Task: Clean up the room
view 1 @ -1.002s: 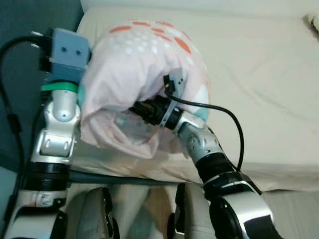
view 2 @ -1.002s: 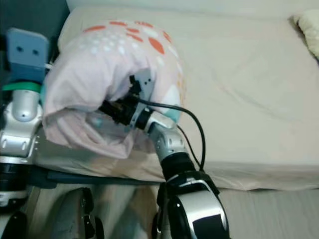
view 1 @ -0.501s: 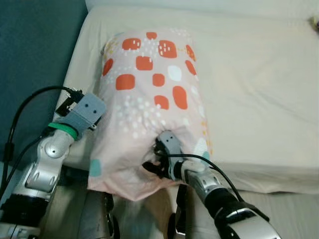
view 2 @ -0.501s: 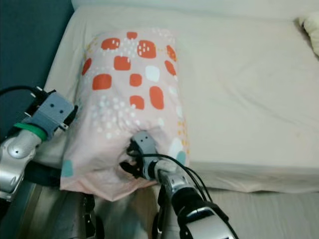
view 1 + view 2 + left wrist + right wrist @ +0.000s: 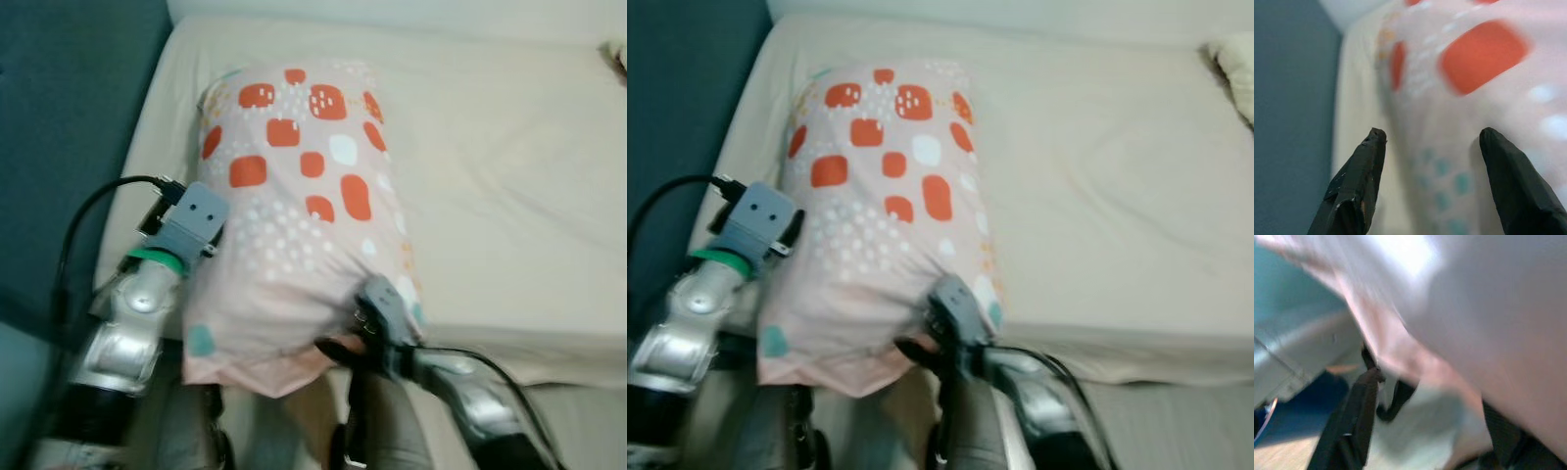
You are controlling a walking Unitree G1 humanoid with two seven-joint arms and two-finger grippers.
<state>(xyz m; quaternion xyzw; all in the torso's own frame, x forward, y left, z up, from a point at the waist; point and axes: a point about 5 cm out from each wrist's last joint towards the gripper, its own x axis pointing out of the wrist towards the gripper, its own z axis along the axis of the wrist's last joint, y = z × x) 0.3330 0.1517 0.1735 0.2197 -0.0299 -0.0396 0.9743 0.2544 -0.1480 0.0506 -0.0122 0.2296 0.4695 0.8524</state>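
Observation:
A pink pillow with orange squares lies lengthwise on the left part of the cream bed, its near end hanging over the front edge. My left gripper is open at the pillow's left side, one finger against the fabric. Its wrist camera block shows beside the pillow. My right gripper is open under the pillow's near right corner, blurred, with pink fabric above its fingers. The right wrist sits at that corner.
A dark teal surface runs along the bed's left side. A cream object lies at the bed's far right. The bed's front edge is just ahead of my legs. Bare mattress stretches right of the pillow.
The pillow, held bunched up between both arms a second ago, now lies flat on the bed. Both arms have lowered, the right one also drawing back toward the front edge, moving fast.

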